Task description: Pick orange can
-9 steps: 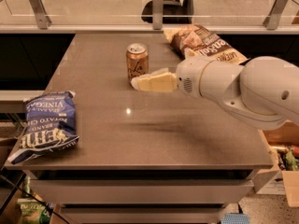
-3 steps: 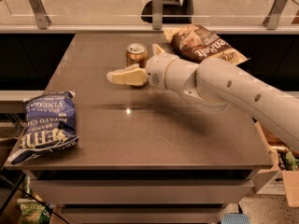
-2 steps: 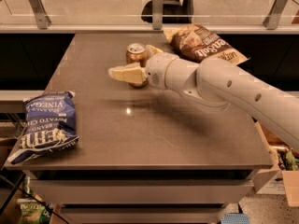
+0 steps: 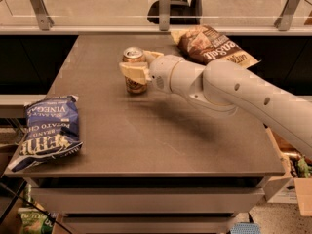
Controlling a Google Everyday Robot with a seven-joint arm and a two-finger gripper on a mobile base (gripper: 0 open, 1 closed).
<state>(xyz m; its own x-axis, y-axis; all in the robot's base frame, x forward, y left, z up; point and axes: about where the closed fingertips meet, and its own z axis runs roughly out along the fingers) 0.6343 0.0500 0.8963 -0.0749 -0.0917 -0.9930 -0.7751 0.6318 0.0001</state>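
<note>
The orange can (image 4: 132, 85) stands upright on the grey table (image 4: 156, 135), at the back and left of the middle. My gripper (image 4: 135, 62) has reached in from the right and straddles the can's upper half. One cream finger (image 4: 132, 72) crosses the can's near side and the other finger (image 4: 152, 56) shows behind it. The fingers look open around the can, which rests on the table. The white arm (image 4: 229, 89) runs off to the lower right.
A blue chip bag (image 4: 48, 130) lies at the table's front left edge. A brown chip bag (image 4: 214, 45) lies at the back right, just behind the arm. A glass rail with metal posts (image 4: 165, 9) runs behind the table. Boxes (image 4: 292, 179) sit on the floor at right.
My gripper has moved back toward the can and now has it between its fingers; before, it was in front of and right of the can. The can has moved slightly to the left.
</note>
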